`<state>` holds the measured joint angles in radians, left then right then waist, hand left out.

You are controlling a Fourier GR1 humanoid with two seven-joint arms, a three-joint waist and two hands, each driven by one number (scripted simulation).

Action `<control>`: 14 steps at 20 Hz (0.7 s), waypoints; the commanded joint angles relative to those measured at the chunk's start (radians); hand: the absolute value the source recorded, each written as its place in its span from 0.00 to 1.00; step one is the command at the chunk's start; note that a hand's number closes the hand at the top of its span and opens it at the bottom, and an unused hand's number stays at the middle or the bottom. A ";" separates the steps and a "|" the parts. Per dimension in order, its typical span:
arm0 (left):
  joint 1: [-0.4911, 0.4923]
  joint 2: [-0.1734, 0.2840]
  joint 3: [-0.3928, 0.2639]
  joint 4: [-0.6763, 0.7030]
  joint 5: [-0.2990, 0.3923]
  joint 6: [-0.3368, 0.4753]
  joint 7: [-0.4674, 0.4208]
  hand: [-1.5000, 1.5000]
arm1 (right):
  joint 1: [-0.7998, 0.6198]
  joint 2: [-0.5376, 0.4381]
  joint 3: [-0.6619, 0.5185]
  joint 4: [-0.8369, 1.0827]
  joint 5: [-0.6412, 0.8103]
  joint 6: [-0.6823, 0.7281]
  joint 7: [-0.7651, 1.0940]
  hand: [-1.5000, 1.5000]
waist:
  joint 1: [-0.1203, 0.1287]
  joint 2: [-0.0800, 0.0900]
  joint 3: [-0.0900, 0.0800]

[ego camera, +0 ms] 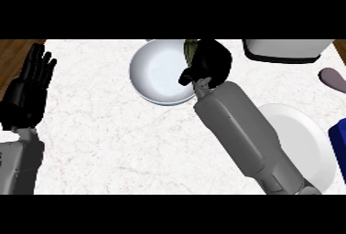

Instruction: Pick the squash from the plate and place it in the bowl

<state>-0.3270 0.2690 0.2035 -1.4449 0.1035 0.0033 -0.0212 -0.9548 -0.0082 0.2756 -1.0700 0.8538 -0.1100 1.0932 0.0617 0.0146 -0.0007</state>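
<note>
Right hand (208,61) hiding most of squash (191,47)

A white appliance (287,49) sits at the marble counter's (115,137) far edge, a mauve object (334,78) and a blue one (338,141) at right.

— What colours mark the counter?
— White marble counter top (121,137) with faint reddish veins, a round white bowl (157,73), a round white plate (307,141).
— And the hands?
— Black right hand (208,61), black left hand (30,87), grey forearms; dark green striped squash (190,47).
</note>
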 commanded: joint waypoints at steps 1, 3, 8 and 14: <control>-0.016 0.005 -0.002 0.010 0.008 -0.014 0.011 0.50 | 0.008 0.008 -0.026 0.122 -0.065 -0.262 0.038 0.00 | 0.013 0.007 0.001; -0.018 0.016 0.004 -0.005 0.006 -0.012 0.014 0.50 | 0.011 0.008 -0.027 0.114 -0.109 -0.351 0.007 0.00 | 0.012 0.002 0.001; 0.031 0.005 -0.002 -0.012 0.005 -0.023 -0.018 0.50 | 0.004 0.008 0.013 0.161 -0.121 -0.614 -0.116 0.00 | 0.013 -0.001 0.001; 0.091 0.014 0.033 -0.028 0.020 -0.025 -0.042 0.50 | 0.011 0.008 -0.051 0.175 0.027 -0.840 -0.122 0.00 | -0.035 -0.013 0.000</control>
<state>-0.2861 0.2702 0.2127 -1.4733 0.1101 -0.0014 -0.0258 -0.9543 -0.0048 0.2399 -0.8926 0.8240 -0.7516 0.9315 0.0488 0.0087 0.0001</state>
